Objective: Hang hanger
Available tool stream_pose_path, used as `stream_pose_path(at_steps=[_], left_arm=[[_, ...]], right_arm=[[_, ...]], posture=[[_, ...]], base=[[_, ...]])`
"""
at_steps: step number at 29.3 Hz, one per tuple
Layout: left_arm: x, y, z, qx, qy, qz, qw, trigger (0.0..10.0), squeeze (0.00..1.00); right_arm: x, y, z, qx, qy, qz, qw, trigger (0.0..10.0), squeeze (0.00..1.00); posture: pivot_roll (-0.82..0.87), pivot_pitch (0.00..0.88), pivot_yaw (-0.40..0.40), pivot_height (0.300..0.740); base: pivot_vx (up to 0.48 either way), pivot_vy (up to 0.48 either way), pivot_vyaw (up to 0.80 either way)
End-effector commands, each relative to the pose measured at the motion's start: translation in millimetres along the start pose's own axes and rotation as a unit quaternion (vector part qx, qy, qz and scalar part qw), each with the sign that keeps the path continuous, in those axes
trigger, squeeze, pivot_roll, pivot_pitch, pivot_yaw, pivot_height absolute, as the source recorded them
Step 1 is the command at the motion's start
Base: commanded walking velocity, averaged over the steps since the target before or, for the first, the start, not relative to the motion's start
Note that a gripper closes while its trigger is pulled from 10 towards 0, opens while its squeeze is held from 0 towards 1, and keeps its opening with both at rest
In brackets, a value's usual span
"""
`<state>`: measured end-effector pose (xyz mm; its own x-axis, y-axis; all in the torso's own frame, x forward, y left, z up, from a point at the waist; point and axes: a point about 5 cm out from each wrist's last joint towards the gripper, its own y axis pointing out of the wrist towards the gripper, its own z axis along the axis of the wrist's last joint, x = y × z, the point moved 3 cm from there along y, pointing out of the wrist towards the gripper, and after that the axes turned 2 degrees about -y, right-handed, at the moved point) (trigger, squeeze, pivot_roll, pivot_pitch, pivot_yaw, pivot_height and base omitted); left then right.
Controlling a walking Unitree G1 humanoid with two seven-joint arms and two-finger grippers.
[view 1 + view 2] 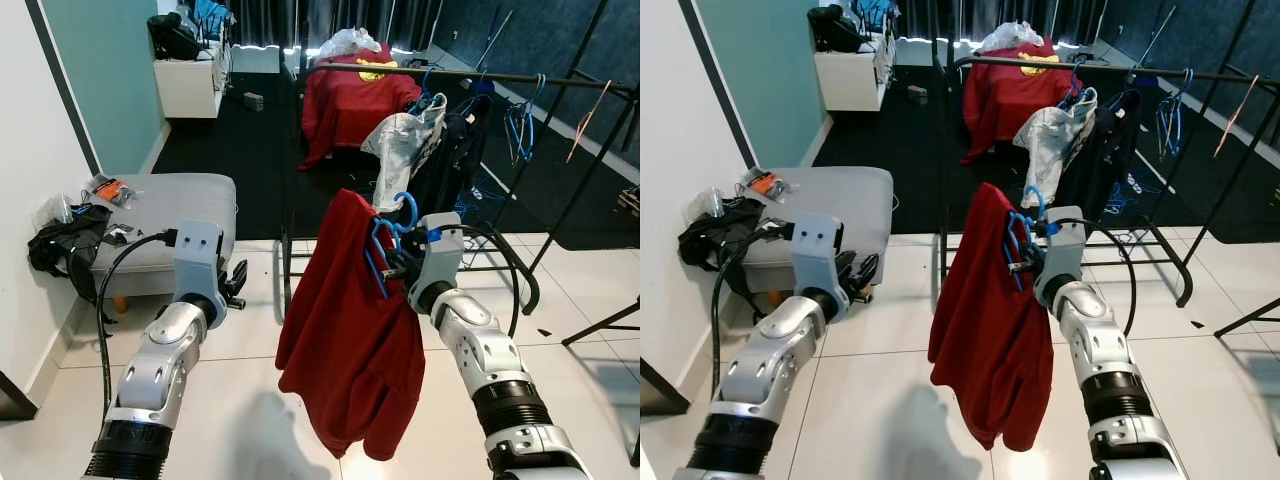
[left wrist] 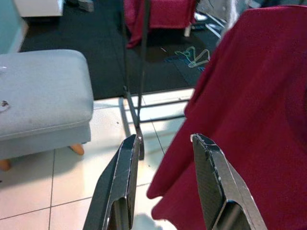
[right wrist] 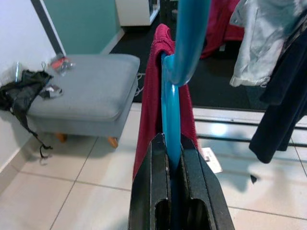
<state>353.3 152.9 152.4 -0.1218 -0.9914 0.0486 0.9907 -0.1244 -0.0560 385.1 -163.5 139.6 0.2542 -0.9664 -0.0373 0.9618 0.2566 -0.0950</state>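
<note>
Right gripper (image 3: 173, 158), raised at centre, is clamped tight on the blue hanger (image 1: 385, 250), which carries a red garment (image 1: 350, 330) hanging near the floor. Left gripper (image 2: 165, 148), at left, parted and empty. Clothes rail (image 1: 480, 76) stands beyond.

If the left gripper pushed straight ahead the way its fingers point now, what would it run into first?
Probably the red garment hanging from the blue hanger. The open left gripper aims just past the garment's edge toward the floor and the clothes rack's leg, so its finger on that side would likely brush cloth first; depth is unclear.
</note>
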Motion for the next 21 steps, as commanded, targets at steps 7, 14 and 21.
stream_pose_path(at_steps=[7,14,21], left_arm=[[5.4,4.8,3.3,0.009,-0.02,-0.002,1.0,10.0,0.0],[8.8,6.0,2.6,0.01,-0.019,-0.008,1.0,10.0,0.0],[11.5,7.0,4.0,0.014,-0.02,-0.014,1.0,10.0,0.0]], right_arm=[[10.7,2.8,22.5,0.041,-0.001,-0.018,0.999,10.0,0.0],[12.4,2.6,23.1,0.045,-0.002,-0.018,0.999,10.0,0.0],[13.9,3.0,25.1,0.051,0.0,-0.017,0.999,10.0,0.0]], posture=[[-0.01,0.0,-0.055,0.74],[-0.02,0.0,-0.054,0.74],[-0.01,0.0,-0.054,0.74]], base=[[0.341,0.0,-0.44],[0.354,0.0,0.0],[0.355,0.0,0.0]])
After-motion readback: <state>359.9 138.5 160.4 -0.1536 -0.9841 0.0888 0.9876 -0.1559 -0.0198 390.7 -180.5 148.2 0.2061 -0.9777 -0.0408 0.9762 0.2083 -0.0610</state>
